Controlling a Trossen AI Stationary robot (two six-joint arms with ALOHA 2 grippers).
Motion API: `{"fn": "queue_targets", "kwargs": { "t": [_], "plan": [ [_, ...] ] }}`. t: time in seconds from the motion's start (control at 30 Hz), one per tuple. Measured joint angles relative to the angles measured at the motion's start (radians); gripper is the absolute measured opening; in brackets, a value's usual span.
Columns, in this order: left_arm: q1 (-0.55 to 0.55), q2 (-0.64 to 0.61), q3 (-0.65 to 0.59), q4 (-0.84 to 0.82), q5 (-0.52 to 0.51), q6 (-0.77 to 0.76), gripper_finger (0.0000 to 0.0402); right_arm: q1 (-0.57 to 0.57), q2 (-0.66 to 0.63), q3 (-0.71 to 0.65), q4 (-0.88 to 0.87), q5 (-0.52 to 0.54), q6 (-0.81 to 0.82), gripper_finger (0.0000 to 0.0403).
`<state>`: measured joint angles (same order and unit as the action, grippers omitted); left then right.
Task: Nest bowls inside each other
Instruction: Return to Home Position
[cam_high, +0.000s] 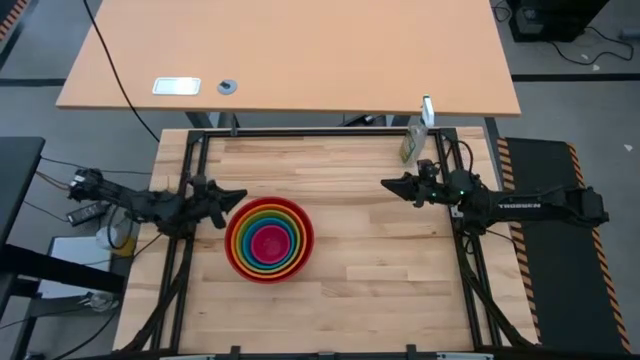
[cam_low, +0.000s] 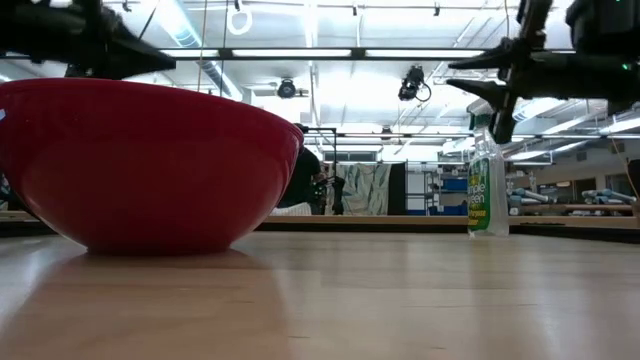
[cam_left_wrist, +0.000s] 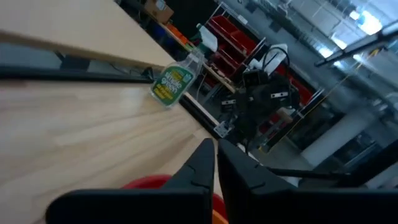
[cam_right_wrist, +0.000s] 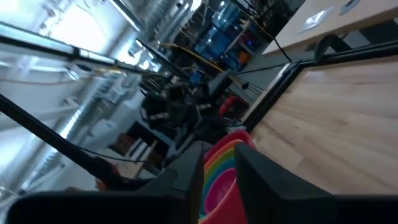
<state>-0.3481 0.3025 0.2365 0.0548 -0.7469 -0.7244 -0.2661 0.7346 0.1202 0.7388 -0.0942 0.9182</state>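
Note:
A stack of nested bowls (cam_high: 268, 238) stands on its base on the wooden table, left of the middle. The outer bowl is red (cam_low: 140, 160), with orange, yellow, green and blue rings inside it and a pink bowl at the centre. My left gripper (cam_high: 240, 197) hovers level just beyond the stack's far-left rim, its fingers (cam_left_wrist: 205, 163) shut with nothing between them. My right gripper (cam_high: 386, 184) hangs level to the right of the stack, well clear of it. A narrow gap between its fingers (cam_right_wrist: 219, 171) shows the bowls (cam_right_wrist: 224, 168) beyond.
A green spray bottle (cam_high: 410, 145) stands at the table's far right corner (cam_low: 487, 190). Black frame rails (cam_high: 320, 132) run along the table's far and side edges. The wood right of and in front of the bowls is bare. A second tan table (cam_high: 290, 55) lies beyond.

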Motion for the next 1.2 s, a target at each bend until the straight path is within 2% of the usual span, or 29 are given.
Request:
{"fn": "queue_targets", "kwargs": {
  "t": [0.17, 0.3, 0.43, 0.63, 0.73, 0.83, 1.0, 1.2],
  "plan": [
    [0.0, -0.068, -0.085, 0.04, -0.01, -0.043, 0.0007, -0.023, -0.03, -0.102, 0.123, 0.027, 0.059, 0.0085],
    [0.016, -0.133, -0.097, 0.006, -0.019, -0.042, 0.0004, -0.064, -0.059, -0.113, 0.123, -0.008, 0.07, 0.008],
    [0.056, -0.201, -0.097, -0.071, -0.02, -0.046, 0.0003, -0.143, -0.091, -0.113, 0.124, -0.078, 0.066, 0.0079],
    [0.107, -0.302, -0.097, -0.183, -0.009, -0.055, 0.0003, -0.314, -0.14, -0.113, 0.123, -0.271, 0.082, 0.0078],
    [0.132, -0.3, -0.097, -0.235, -0.005, -0.084, 0.0002, -0.394, -0.151, -0.113, 0.12, -0.332, 0.077, 0.0078],
    [0.152, -0.298, -0.097, -0.309, 0.0, -0.143, 0.0002, -0.448, -0.152, -0.113, 0.11, -0.341, 0.052, 0.0078],
    [0.163, -0.299, -0.097, -0.397, -0.005, -0.183, 0.0002, -0.495, -0.148, -0.113, 0.054, -0.298, 0.022, 0.0078],
    [0.162, -0.285, -0.096, -0.475, -0.115, -0.179, 0.0003, -0.504, -0.147, -0.113, -0.014, -0.295, -0.117, 0.0079]
  ]
}}
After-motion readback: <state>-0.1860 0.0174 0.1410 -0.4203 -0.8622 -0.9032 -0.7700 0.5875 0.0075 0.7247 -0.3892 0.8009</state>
